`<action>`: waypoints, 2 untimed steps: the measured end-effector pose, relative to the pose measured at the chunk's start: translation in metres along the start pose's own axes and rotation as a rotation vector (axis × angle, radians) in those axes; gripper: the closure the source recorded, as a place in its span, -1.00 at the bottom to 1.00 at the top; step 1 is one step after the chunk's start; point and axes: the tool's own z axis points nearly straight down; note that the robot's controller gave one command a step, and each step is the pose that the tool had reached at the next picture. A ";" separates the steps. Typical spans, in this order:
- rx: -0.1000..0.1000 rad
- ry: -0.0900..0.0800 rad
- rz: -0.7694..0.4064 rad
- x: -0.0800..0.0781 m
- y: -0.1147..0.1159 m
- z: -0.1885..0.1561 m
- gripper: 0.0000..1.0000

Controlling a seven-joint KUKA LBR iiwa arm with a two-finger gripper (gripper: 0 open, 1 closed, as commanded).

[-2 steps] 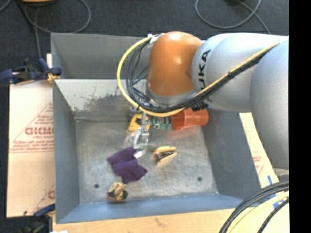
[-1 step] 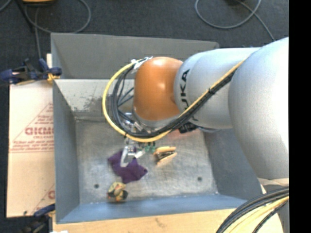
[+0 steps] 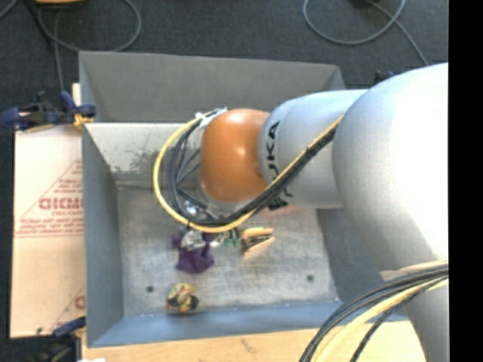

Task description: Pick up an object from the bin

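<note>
My gripper reaches down into the middle of the bin, mostly hidden under the arm's orange cover. Directly beneath it lies a crumpled purple thing that looks like cloth; the gripper's tip touches or overlaps its upper edge. Just to the right lies a tan and yellow wedge-shaped thing with a green bit at its left end. A small round mottled yellow and dark thing lies near the bin's front wall.
The arm and its cables cover the bin's right and back part. The left part of the bin floor is bare grey metal, with steep walls on all sides.
</note>
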 end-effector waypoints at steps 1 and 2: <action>0.000 0.000 0.001 0.000 0.000 0.000 1.00; 0.001 -0.006 -0.009 0.006 0.003 -0.173 1.00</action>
